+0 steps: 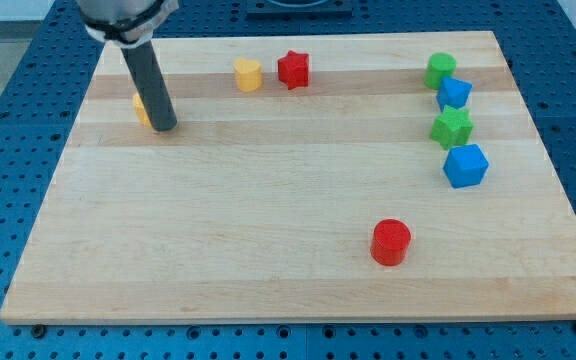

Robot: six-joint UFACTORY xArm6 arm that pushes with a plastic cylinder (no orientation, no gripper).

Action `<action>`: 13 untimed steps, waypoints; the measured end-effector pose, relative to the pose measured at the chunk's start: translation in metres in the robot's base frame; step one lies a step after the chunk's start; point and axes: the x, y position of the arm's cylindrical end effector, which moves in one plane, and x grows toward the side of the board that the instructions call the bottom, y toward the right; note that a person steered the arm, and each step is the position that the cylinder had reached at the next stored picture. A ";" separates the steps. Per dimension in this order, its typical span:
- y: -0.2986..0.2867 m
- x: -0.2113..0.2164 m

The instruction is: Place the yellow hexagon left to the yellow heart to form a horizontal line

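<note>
A yellow block (248, 74) that looks like a heart stands near the view's top, left of centre. A second yellow block (141, 108) sits at the view's upper left. It is mostly hidden behind my rod, so its shape cannot be made out. My tip (164, 128) rests on the board right beside this block, at its lower right, and seems to touch it. The two yellow blocks are well apart, the hidden one lower and further left.
A red star (293, 69) sits just right of the yellow heart. At the view's right a green round block (441, 70), a blue block (454, 94), a green star (452, 127) and a larger blue block (465, 165) form a column. A red cylinder (391, 241) stands lower, right of centre.
</note>
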 end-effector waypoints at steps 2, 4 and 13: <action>-0.028 0.014; -0.104 0.002; 0.025 -0.037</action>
